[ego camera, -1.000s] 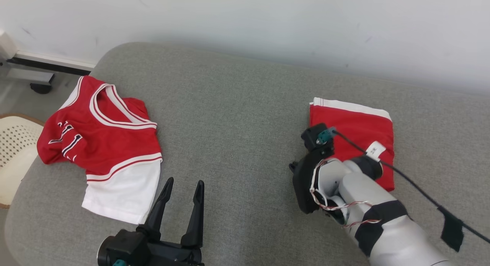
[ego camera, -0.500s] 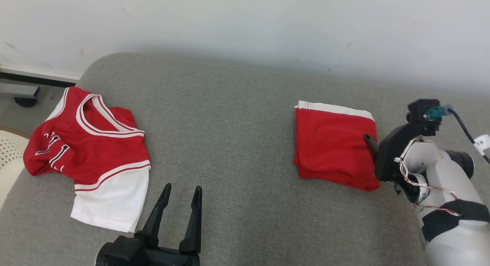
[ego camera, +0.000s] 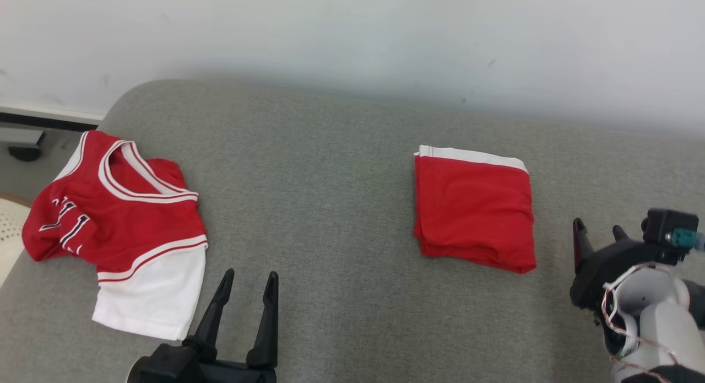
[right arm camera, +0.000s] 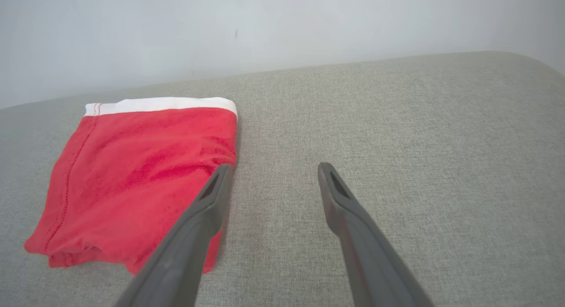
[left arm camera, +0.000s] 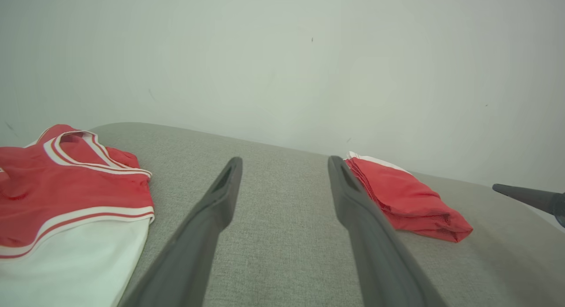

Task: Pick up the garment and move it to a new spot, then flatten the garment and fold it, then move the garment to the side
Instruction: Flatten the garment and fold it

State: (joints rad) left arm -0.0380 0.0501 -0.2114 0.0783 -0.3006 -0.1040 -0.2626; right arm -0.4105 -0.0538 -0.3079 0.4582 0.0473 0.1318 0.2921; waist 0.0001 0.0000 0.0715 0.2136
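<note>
Jersey (ego camera: pixel 118 217) lettering creased, unreadable; pale chair (ego camera: pixel 8 234) cropped by left edge; right tool (ego camera: pixel 597 226) arm cropped at corner.

Grey fabric cushion (ego camera: pixel 341 168) with a rounded far-left corner. Right of centre lies a folded red garment (ego camera: pixel 473 212), a flat rectangle of several layers, its white band along the side toward the far edge. At the left edge lies a red-and-white jersey (ego camera: pixel 115 217), rumpled, neck opening toward the far-left corner, white hem toward the near edge. The two lie well apart, grey cloth between them.
</note>
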